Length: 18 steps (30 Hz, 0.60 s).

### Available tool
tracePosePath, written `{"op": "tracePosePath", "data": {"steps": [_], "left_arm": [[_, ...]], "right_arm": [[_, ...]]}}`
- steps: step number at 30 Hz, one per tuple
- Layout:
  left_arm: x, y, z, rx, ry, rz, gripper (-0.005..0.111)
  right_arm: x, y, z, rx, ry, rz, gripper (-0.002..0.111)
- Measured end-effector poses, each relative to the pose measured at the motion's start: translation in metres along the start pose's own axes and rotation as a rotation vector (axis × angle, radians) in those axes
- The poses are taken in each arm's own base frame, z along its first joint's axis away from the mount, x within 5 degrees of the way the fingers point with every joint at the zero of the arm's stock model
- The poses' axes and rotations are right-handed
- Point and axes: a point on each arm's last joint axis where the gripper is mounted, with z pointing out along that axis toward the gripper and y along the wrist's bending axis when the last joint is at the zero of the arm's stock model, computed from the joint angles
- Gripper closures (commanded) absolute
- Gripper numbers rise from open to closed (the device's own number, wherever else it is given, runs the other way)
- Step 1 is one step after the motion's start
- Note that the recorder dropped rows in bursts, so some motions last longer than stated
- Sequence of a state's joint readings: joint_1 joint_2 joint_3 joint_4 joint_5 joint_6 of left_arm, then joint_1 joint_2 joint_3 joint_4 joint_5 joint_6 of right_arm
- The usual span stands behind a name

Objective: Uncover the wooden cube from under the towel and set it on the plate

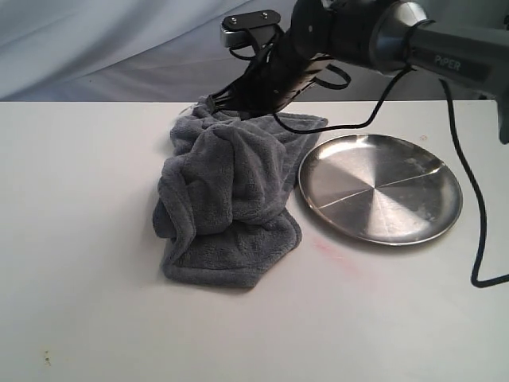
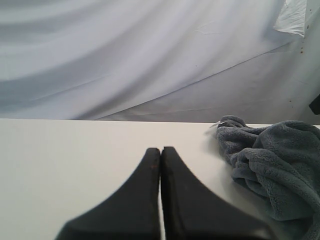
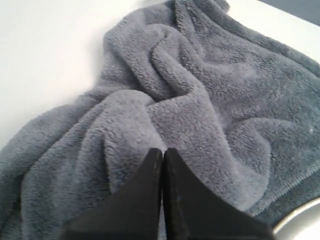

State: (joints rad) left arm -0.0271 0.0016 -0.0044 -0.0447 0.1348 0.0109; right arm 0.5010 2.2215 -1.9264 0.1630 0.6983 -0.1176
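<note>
The dark grey towel lies bunched in thick folds left of the shiny steel plate, its edge touching the plate's rim. The wooden cube is hidden; no part of it shows. My right gripper hangs over the towel's far end, reaching in from the right. In the right wrist view this gripper is shut, its tips just above a towel fold, with no cloth seen between them. My left gripper is shut and empty over bare table, with the towel off to one side.
The right arm spans the back of the white table, and its black cable hangs down past the plate's right side. A sliver of plate rim shows in the right wrist view. Pale draped cloth forms the backdrop.
</note>
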Motion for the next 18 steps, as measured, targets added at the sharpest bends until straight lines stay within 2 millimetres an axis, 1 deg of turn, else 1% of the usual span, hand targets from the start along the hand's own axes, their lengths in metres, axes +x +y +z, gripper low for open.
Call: {"op": "tracePosePath", "data": {"steps": [6, 13, 18], "left_arm": [[0.000, 0.000, 0.000, 0.000, 0.000, 0.000, 0.105], [0.000, 0.000, 0.000, 0.000, 0.000, 0.000, 0.105], [0.000, 0.000, 0.000, 0.000, 0.000, 0.000, 0.105]], "right_arm": [[-0.002, 0.021, 0.005, -0.023, -0.033, -0.029, 0.108], [0.007, 0.036, 0.022, -0.045, -0.012, -0.035, 0.108], [0.011, 0.056, 0.023, -0.072, 0.019, -0.094, 0.108]]}}
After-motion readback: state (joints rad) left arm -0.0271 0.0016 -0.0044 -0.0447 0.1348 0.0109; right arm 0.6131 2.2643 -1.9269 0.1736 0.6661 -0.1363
